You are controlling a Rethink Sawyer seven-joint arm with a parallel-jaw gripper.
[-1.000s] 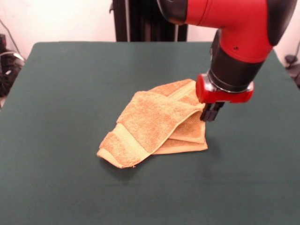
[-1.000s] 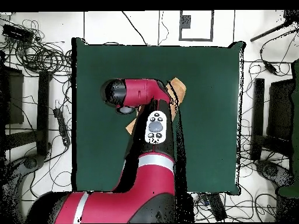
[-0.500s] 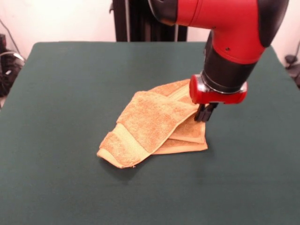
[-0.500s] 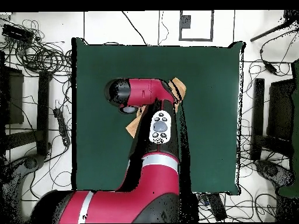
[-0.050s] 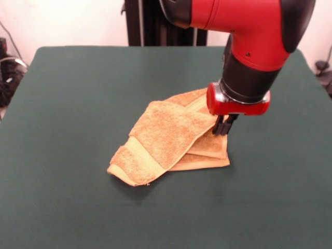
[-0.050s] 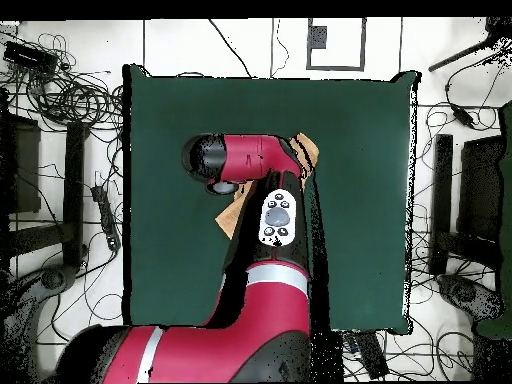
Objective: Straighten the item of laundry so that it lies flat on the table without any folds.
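Observation:
The item of laundry (image 5: 171, 136) is an orange-tan towel lying folded over itself near the middle of the table (image 5: 78, 104), one layer draped diagonally across another, with a paler band stripe at its near-left end. My gripper (image 5: 223, 126) hangs at the towel's right edge, low and touching or almost touching the cloth. In the overhead view the arm covers most of the towel. Only two corners of the towel (image 6: 308, 152) stick out from under the arm, and the gripper is hidden there.
The dark green table (image 6: 360, 200) extends well beyond the towel on all sides. Cables and equipment (image 6: 60, 90) lie on the floor around the table. A dark stand (image 5: 155, 23) rises behind the far edge.
The gripper has shifted a little to the left, from just off the towel's right edge to right at it. The towel has not moved.

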